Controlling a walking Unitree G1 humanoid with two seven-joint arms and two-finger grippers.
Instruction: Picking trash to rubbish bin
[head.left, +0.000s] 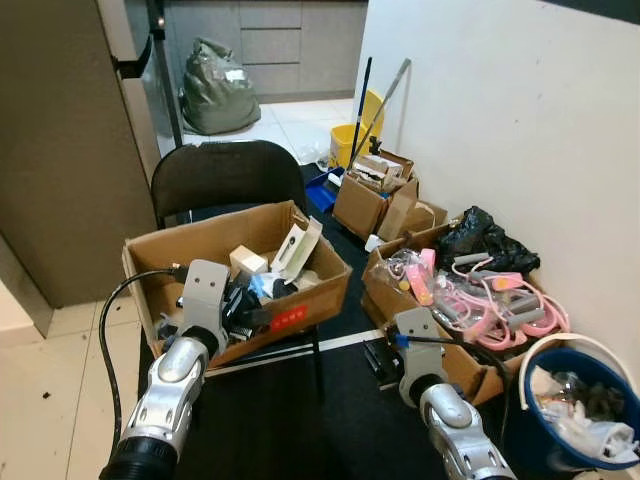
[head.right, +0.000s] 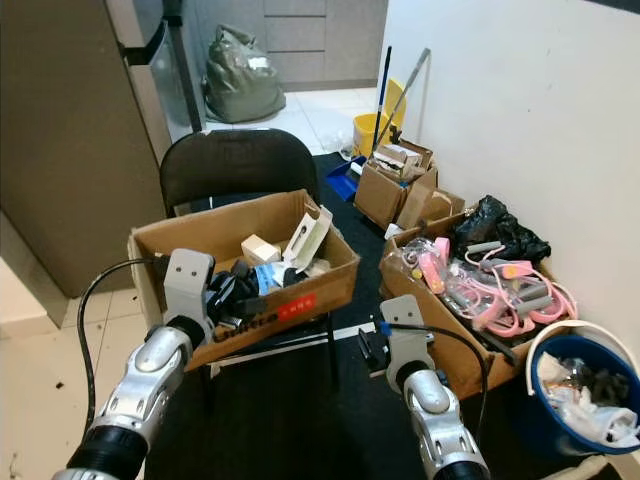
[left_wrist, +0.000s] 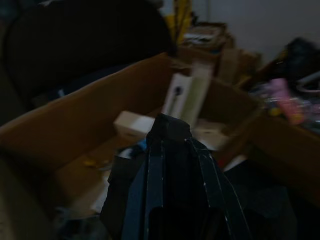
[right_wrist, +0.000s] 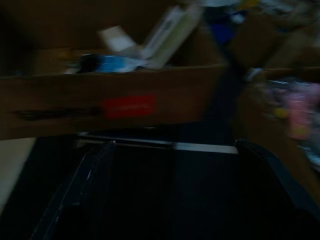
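Your left gripper (head.left: 243, 307), fingers closed on a black item, hangs over the open brown cardboard box (head.left: 325, 285) of trash; right gripper (right_wrist: 172, 192) fingers apart. Blue round bin (head.left: 541, 418) partly filled; most remains.

A black chair (head.left: 225, 175) stands behind the open cardboard box. Against the white wall (head.left: 520, 110), a lower box holds coiled pink hoses (head.left: 500, 300) beside a crumpled black bag (head.left: 485, 240). Farther back sit 2 small cartons (head.left: 375, 195), a yellow mop bucket (head.left: 352, 140) and a stuffed grey-green sack (head.left: 215, 90).
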